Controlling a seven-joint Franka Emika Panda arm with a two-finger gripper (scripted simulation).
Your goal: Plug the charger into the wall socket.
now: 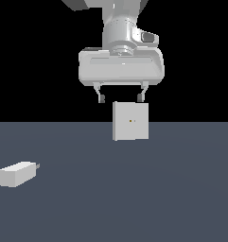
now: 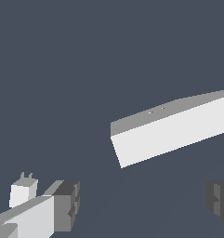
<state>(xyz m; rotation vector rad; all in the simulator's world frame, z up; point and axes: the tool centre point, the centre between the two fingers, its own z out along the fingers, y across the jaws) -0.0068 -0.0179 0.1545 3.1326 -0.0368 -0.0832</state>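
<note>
The charger point(image 1: 18, 173) is a small white block lying on the grey floor at the exterior view's left, its short grey prongs pointing toward that view's right. It also shows in the wrist view as the charger point(image 2: 23, 191), prongs uppermost, beside one finger point(image 2: 62, 204). The wall socket point(image 1: 130, 121) is an upright white square plate with two tiny dots at its centre. In the wrist view the wall socket point(image 2: 174, 130) appears edge-on. My gripper point(image 1: 121, 98) hangs high above the floor, open and empty, its fingertips just above the plate's top edge.
The grey floor point(image 1: 134, 198) stretches across the lower half of the exterior view, with black background behind. Nothing else stands on it besides the charger and the plate.
</note>
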